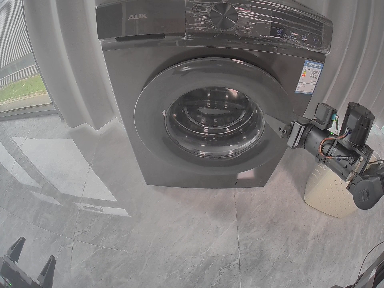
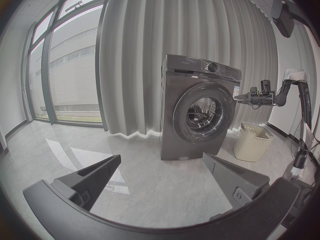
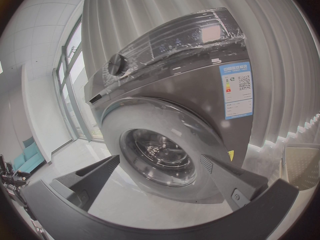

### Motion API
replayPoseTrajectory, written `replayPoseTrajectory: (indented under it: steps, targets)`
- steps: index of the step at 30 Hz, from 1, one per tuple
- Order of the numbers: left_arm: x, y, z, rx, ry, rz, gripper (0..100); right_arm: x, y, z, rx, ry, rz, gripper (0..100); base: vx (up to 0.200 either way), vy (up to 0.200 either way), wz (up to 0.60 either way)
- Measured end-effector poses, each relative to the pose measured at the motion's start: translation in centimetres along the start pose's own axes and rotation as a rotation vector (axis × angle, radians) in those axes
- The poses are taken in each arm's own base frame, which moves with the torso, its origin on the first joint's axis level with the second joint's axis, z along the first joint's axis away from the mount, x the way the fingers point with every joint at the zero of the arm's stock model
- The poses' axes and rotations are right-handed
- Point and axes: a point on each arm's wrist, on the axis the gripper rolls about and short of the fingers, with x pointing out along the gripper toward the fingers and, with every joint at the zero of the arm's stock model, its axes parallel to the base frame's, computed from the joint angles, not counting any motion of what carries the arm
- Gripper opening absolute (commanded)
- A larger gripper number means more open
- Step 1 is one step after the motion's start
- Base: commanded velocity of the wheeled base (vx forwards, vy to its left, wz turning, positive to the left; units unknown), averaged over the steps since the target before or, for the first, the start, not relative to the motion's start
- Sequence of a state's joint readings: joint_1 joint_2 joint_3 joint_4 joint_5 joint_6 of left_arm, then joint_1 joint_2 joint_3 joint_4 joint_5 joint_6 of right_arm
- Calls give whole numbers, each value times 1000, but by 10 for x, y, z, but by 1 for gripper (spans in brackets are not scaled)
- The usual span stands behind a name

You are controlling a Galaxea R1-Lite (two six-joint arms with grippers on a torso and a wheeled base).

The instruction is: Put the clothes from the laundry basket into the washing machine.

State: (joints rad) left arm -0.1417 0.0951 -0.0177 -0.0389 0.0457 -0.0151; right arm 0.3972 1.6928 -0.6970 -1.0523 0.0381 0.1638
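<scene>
Two sets of jaws were spread wide, and neither held anything. The right gripper [image 1: 275, 125] was up at the right-hand edge of the washing machine [image 1: 124, 97] door [image 1: 154, 109]. From the head view one finger [image 1: 280, 127] lay against the door's rim, but I could not tell whether it actually touched. In the right wrist view the fingers [image 3: 96, 174] stood well apart with the round door between them. The door was shut, and through its glass [image 1: 214, 121] I saw only the bare metal drum.

The left gripper [image 1: 34, 257] hung low over the grey tiled floor [image 1: 160, 229], well apart from the machine, with its body cut off at the corner of the head view. Its own camera showed both fingers [image 2: 100, 174] parted with only floor between them.

The laundry basket [image 1: 324, 189] stood on the floor just beside the machine's right side, in front of the pale curtain [image 1: 72, 41]. My right arm covered most of it from above, and the right wrist view cut it off at the edge. From the left wrist it was small and far, so what lay inside it I could not make out.
</scene>
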Motion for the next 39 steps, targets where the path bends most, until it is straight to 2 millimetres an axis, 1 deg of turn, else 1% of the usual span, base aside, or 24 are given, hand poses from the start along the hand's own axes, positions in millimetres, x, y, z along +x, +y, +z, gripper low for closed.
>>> replayPoseTrajectory:
  steps: [6, 26, 28, 39]
  targets:
    - [0, 0, 0, -1, 1, 0, 100, 5, -2, -4, 0, 3, -24, 100, 0, 0, 0]
    - [0, 0, 0, 0, 1, -1, 100, 15, -5, -2, 0, -15, -33, 100, 0, 0, 0]
    - [0, 0, 0, 0, 1, -4, 100, 17, -5, -2, 1, -16, -35, 100, 200, 0, 0]
    - [0, 0, 0, 0, 2, -8, 100, 25, -7, -1, 9, -25, -37, 100, 0, 0, 0]
